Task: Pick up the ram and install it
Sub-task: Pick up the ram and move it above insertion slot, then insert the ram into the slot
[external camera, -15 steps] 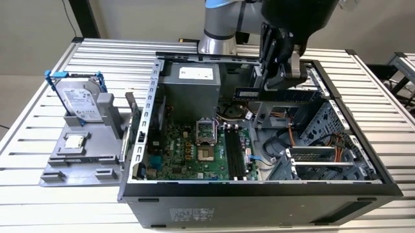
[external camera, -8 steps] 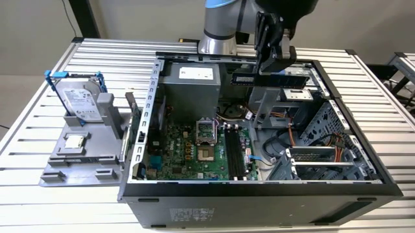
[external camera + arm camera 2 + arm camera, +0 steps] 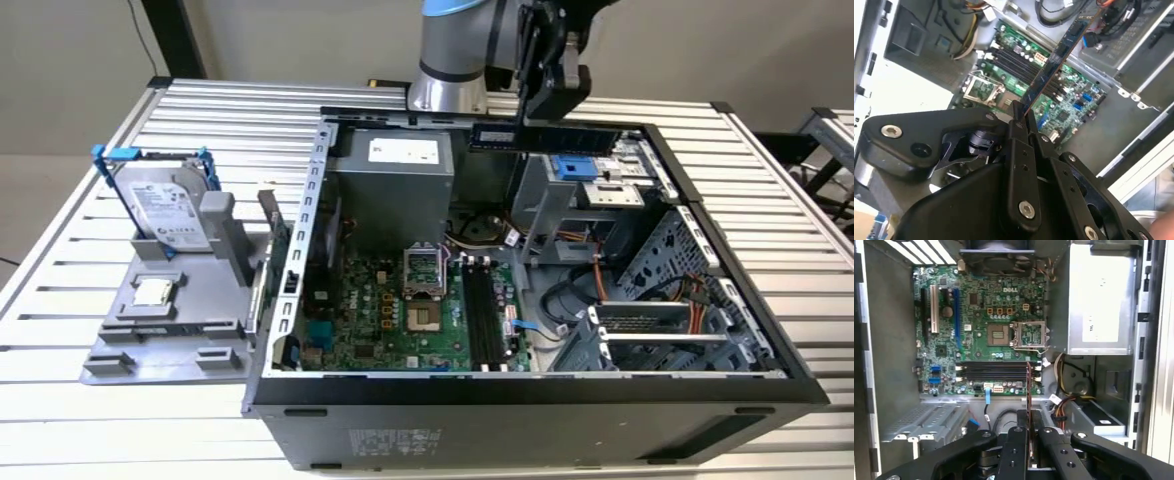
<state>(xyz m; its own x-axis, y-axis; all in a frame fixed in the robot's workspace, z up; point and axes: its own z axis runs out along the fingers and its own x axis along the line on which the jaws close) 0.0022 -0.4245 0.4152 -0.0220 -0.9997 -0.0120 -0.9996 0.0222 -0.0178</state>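
— Where is the ram (image 3: pixel 587 135) held?
— It is clamped between the fingers of the gripper (image 3: pixel 545 118), which are closed on it. It is held above the far side of the open computer case (image 3: pixel 534 420), well clear of the motherboard (image 3: pixel 387 320).
— How is its long axis laid?
— Level, from the exterior view's left to its right, crosswise to the black slots (image 3: pixel 483 315) below.

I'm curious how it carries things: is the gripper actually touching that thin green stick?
Touching. In the second wrist view the ram runs straight into the gripper and sits clamped there, with no gap showing.
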